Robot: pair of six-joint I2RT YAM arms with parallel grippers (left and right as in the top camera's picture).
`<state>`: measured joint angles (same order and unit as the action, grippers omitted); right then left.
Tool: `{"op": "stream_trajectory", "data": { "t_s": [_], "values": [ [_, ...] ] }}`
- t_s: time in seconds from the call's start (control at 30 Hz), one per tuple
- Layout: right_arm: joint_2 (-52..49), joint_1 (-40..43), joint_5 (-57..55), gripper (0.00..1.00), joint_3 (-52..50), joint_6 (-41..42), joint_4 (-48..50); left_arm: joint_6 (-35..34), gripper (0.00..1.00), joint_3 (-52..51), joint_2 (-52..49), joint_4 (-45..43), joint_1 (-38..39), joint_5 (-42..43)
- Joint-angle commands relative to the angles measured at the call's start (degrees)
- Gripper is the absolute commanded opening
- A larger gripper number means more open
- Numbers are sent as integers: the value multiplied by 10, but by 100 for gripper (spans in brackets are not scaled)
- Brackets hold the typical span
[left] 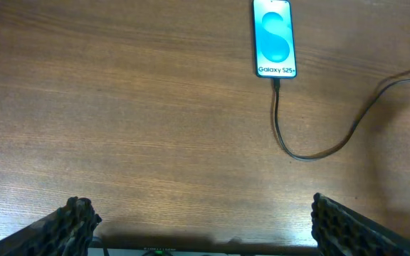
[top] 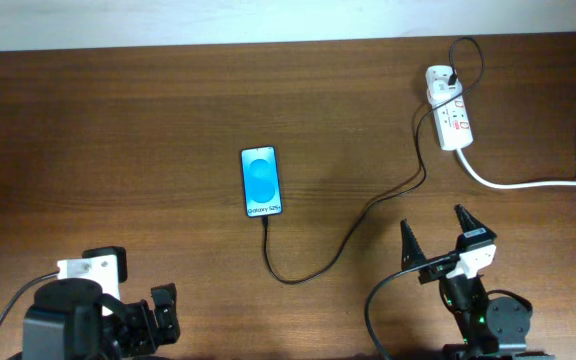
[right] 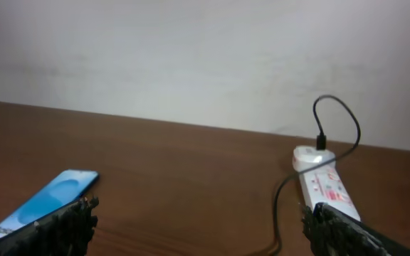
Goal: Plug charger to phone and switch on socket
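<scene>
Left claw (left: 198, 213), right claw (right: 201, 213) gape; brown wood table (top: 118, 130); white wall (right: 191, 57).

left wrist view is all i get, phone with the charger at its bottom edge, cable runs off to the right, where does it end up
observer: The charger loops across the table and ends at a white adapter on the far end of the socket.
operator: ok and where's the right tool
observer: The right tool is open and empty near the table's front edge, on the near side of the socket and apart from it.
</scene>
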<state>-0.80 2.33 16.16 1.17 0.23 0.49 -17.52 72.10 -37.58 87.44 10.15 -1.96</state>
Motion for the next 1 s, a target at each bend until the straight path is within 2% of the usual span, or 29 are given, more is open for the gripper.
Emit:
{"op": "stream_trajectory", "data": {
  "t_s": [0.0, 0.1, 0.17, 0.97],
  "values": [
    [5, 3, -22, 98, -9, 7, 6, 5, 99, 1, 2, -1, 0, 0],
    [5, 3, -43, 98, -9, 7, 1, 5, 99, 1, 2, -1, 0, 0],
    [5, 3, -44, 98, -9, 7, -41, 5, 99, 1, 2, -1, 0, 0],
    [4, 4, -42, 98, -9, 7, -40, 5, 99, 1, 2, -1, 0, 0]
  ]
}}
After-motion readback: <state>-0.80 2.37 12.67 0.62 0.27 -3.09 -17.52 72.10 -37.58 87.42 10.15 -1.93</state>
